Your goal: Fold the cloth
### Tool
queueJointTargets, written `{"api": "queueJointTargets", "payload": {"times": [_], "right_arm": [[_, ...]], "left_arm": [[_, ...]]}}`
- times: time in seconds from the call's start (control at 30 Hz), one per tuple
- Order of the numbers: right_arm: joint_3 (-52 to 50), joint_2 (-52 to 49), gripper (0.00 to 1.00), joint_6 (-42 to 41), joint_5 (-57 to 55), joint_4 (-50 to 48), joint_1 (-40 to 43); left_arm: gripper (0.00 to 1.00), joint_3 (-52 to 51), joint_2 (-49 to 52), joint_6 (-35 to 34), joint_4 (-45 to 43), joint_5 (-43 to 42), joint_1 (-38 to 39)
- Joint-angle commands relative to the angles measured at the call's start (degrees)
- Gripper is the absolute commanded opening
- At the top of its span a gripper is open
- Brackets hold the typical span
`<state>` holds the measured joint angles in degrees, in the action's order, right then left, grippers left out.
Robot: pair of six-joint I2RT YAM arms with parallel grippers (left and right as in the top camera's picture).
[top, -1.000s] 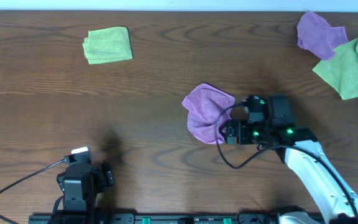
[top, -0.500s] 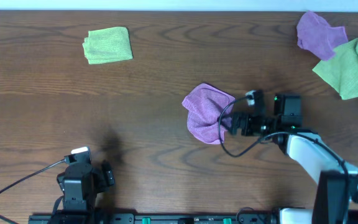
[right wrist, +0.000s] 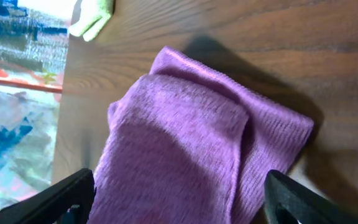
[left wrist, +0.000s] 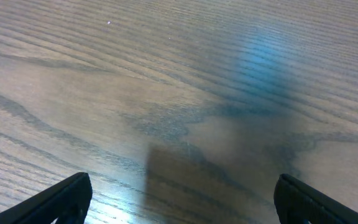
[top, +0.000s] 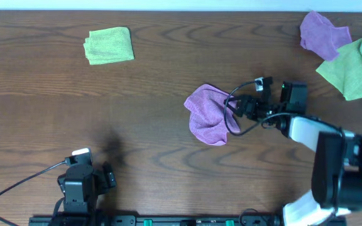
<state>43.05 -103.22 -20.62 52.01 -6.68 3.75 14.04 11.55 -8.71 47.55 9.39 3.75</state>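
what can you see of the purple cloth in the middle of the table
The purple cloth is a soft, knit-looking rag lying crumpled near the middle of the wooden table. It is partly doubled over itself, one layer lapping another, with uneven edges. It rests on the wood. The right gripper sits at its right edge, fingers spread, not pinching it; whether they touch it is unclear.

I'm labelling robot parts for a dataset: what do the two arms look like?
Both are mostly black. The right arm has a white rounded link and a looping black cable. The left arm carries a small white block and trails another black cable.
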Motion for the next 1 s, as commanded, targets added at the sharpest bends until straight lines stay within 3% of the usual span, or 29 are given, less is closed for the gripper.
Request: {"api": "queueJointTargets", "payload": {"times": [0.0, 0.33, 0.57, 0.83, 0.97], "right_arm": [[4.0, -2.6, 0.85, -0.9, 4.4, 0.3, -0.6], [5.3, -5.1, 0.81, -1.2, 1.6, 1.7, -4.7], [7.0, -6.0, 0.81, -1.7, 2.4, 2.0, -3.2], [11.1, -4.3, 0.8, -1.6, 3.8, 8.4, -1.8], [11.1, -4.3, 0.8, -0.4, -0.7, 12.6, -1.8]], "left_arm": [[0.95, -0.5, -0.3, 1.5, 3.7, 0.9, -0.3], [0.95, -0.5, -0.3, 1.4, 3.7, 0.9, -0.3], [0.95, -0.5, -0.3, 1.5, 3.7, 0.9, -0.3], [0.95, -0.5, -0.3, 1.5, 3.7, 0.9, -0.3], [0.95, -0.5, -0.3, 1.5, 3.7, 0.9, -0.3]]}}
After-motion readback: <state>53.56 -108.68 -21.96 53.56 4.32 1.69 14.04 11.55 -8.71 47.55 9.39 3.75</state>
